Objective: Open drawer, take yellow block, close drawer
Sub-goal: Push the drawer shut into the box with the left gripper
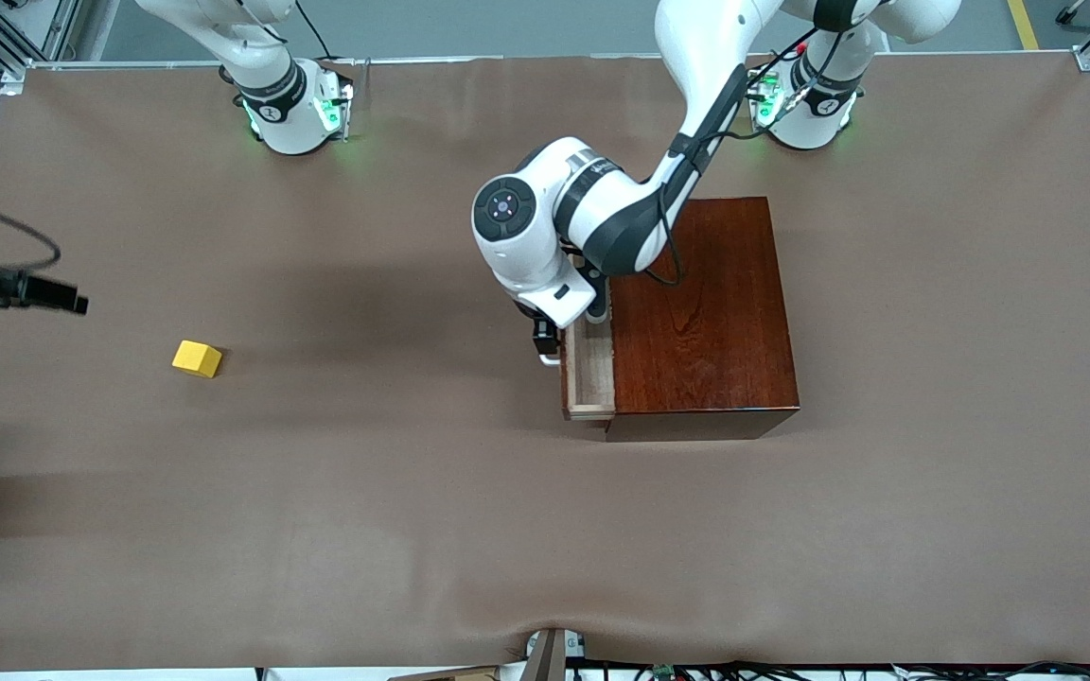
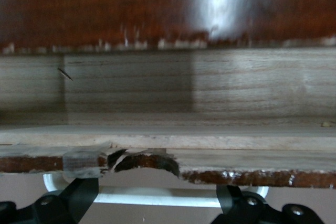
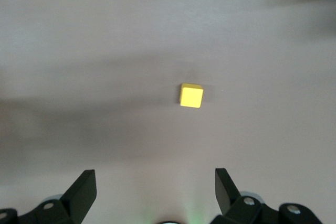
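Front view – drawer: the drawer [image 1: 588, 376] stands a little way out of the dark wooden box [image 1: 706, 312], on the side toward the right arm's end of the counter [image 1: 545, 530]; the tray looks empty as far as it shows.
Front view – yellow block: the yellow block [image 1: 197, 358] lies on the counter, well apart from the box, toward the right arm's end.
Front view – left end effector: the left end effector [image 1: 550, 352] is at the white handle, mostly hidden under the wrist.
Left wrist view – handle: the white handle [image 2: 157, 196] runs between the two black fingers [image 2: 79, 195], which stand wide apart and clamp nothing; whether they touch the bar I cannot tell.
Left wrist view – handling: the tray is likely stiff wood that slides straight; a square push on the drawer front should serve.
Right wrist view – block: the block sits on bare counter ahead of the right end effector [image 3: 156, 190].
Right wrist view – right end effector: fingers spread wide, empty, hanging over the counter.
Right wrist view – handling: probably light, rigid and smooth; best taken across two flat sides.
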`<state>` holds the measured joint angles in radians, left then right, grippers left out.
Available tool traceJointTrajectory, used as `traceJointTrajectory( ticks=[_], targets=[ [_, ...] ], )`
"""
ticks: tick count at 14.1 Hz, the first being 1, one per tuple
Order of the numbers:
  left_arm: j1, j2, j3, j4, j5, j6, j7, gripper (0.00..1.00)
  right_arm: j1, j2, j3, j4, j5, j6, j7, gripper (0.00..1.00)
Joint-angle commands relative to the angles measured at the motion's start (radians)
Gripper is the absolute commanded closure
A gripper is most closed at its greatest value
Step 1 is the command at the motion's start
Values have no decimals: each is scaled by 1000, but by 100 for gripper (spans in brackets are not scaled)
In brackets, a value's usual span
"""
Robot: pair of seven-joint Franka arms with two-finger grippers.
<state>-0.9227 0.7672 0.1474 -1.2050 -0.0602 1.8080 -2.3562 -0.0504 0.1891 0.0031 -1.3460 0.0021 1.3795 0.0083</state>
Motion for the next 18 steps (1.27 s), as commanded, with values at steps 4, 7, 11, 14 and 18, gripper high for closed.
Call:
traceJointTrajectory(
  ticks=[4, 7, 11, 14, 18],
  targets=[
    [68, -36, 8, -44, 17, -159, 61, 0, 34, -187, -6, -102, -11, -28, 7, 0],
    [77, -45, 8, -42, 45, -190, 64, 0, 9, -272, -5, -258, 1, 94, -2, 0],
    [71, -63, -8, -34, 34, -184, 61, 0, 15, -277, 0, -262, 3, 105, -2, 0],
    [53, -133, -37, -22, 31, -177, 63, 0, 29, -270, -2, -231, -17, 99, -4, 0],
    [70, -236, -34, -27, 31, -179, 183, 0, 32, -254, 0, -182, -53, 95, -4, 0]
  ],
)
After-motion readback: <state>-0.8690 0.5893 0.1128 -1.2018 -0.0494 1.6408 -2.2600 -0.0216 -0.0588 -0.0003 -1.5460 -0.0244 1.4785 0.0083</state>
